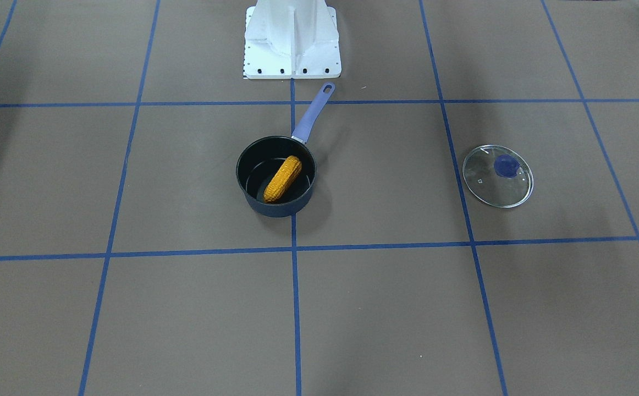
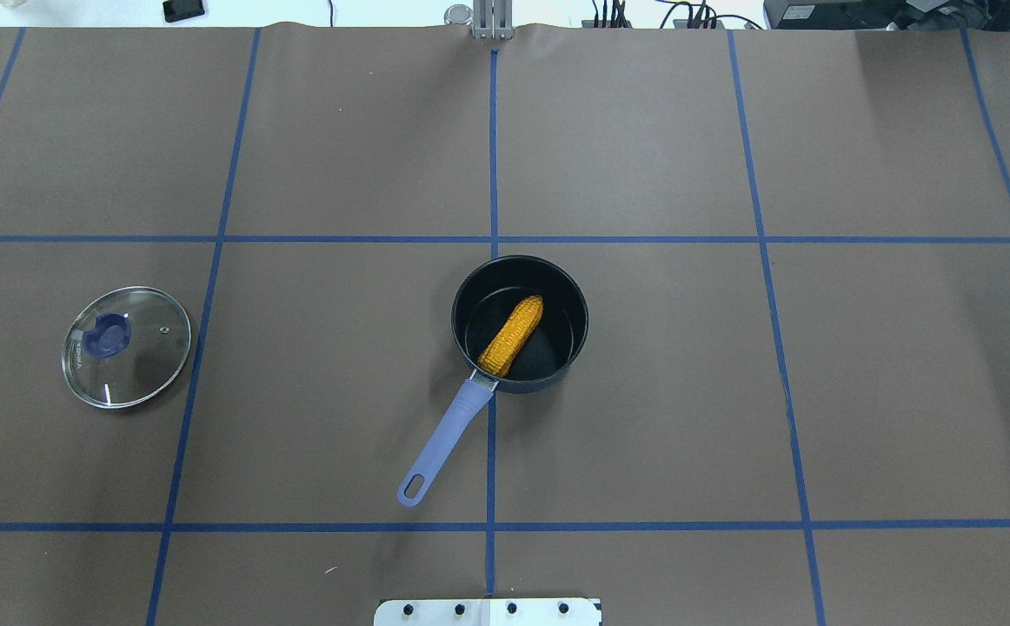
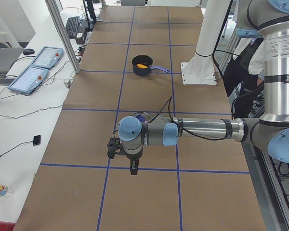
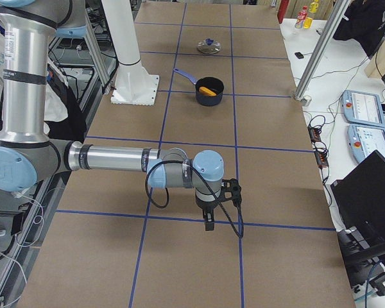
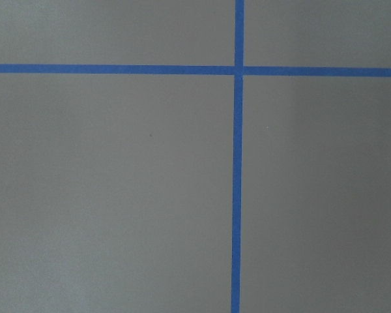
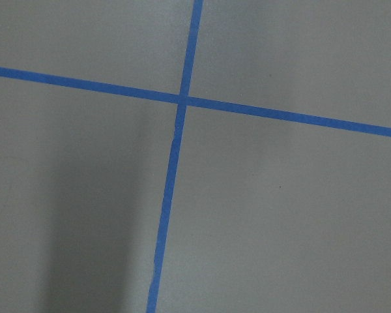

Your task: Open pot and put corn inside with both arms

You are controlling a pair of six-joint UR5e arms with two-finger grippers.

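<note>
Corn [image 1: 282, 179] is lying inside uncovered pot [image 1: 275, 209], well apart from left gripper [image 3: 133, 169] and right gripper [image 4: 209, 223], both hanging over surface [image 1: 187, 302]; cannot tell whether either is clenching

Left gripper [image 3: 133, 169]: jaws too small to read, lower centre.
Right gripper [image 4: 209, 223]: jaws likewise unreadable.
Lid [image 3: 143, 115]: partly hidden behind near arm [image 3: 202, 129] wrist.
Base mount [image 1: 292, 38]: cut off at top edge.
</note>
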